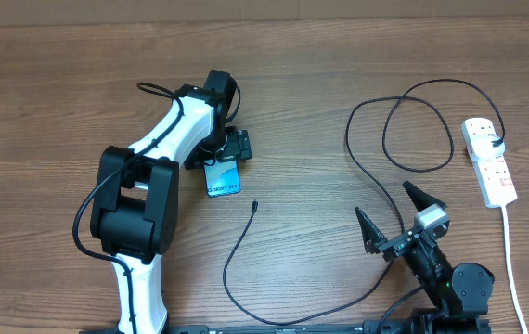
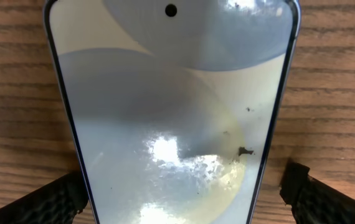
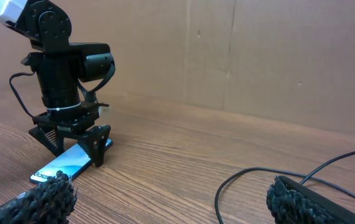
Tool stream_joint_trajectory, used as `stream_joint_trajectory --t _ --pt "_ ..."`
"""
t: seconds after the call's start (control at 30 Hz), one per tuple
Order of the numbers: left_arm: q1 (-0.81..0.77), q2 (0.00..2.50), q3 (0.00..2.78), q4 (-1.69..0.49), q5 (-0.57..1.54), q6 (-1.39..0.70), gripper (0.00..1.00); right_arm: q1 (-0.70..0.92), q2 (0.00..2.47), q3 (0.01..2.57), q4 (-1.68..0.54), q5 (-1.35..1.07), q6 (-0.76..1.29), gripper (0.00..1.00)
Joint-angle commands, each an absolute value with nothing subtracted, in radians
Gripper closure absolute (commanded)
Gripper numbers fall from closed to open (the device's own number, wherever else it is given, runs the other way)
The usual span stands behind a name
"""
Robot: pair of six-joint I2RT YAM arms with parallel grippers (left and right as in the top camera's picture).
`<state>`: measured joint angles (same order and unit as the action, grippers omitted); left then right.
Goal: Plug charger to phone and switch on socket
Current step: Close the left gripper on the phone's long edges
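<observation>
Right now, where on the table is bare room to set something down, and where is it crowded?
Free: the table at far left, beside the left arm; the far middle, between phone and charger. Crowded: the right, where charger loops between right gripper and socket; the phone lies under the left gripper.

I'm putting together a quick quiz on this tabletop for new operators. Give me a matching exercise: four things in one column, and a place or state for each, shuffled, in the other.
Things
1. phone
2. charger connector tip
3. power strip
4. right hand

Places or states
A. open and empty, on the robot's right side
B. flat on the table, between the open fingers of the left hand
C. lying loose on bare wood, plugged into nothing
D. at the far right, with the charger cable running to its far end

Pairs: 1-B, 2-C, 3-D, 4-A
</observation>
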<state>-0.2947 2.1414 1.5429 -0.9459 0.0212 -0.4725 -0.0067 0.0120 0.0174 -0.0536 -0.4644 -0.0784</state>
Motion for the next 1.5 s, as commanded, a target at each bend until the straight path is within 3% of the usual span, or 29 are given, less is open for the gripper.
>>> stream_joint_trajectory --t 0.0,0.37,0.43,0.57,1.17,1.47 --pt "-0.300 2.175 1.553 -0.946 0.021 -0.499 0.00 -0.009 0.004 0.008 -0.051 -0.462 -0.076 0.00" --pt "-0.302 2.175 1.553 -0.986 0.075 -0.494 0.00 -0.009 0.004 0.008 -0.051 -0.462 -0.076 0.00" --pt "-0.302 2.175 1.553 -0.984 0.075 -0.499 0.05 -0.009 0.004 0.008 -0.051 -0.462 -0.076 0.00" --pt "-0.301 2.175 1.553 -0.962 0.074 -0.506 0.00 -0.009 0.004 0.008 -0.051 -0.462 -0.076 0.00" --pt "-0.294 2.175 1.553 -0.971 0.074 -0.554 0.00 -0.009 0.004 0.008 -0.051 -0.462 -0.076 0.00" --pt "-0.295 2.175 1.553 -0.999 -0.009 -0.562 0.07 -0.009 0.004 0.008 -0.051 -0.462 -0.076 0.00"
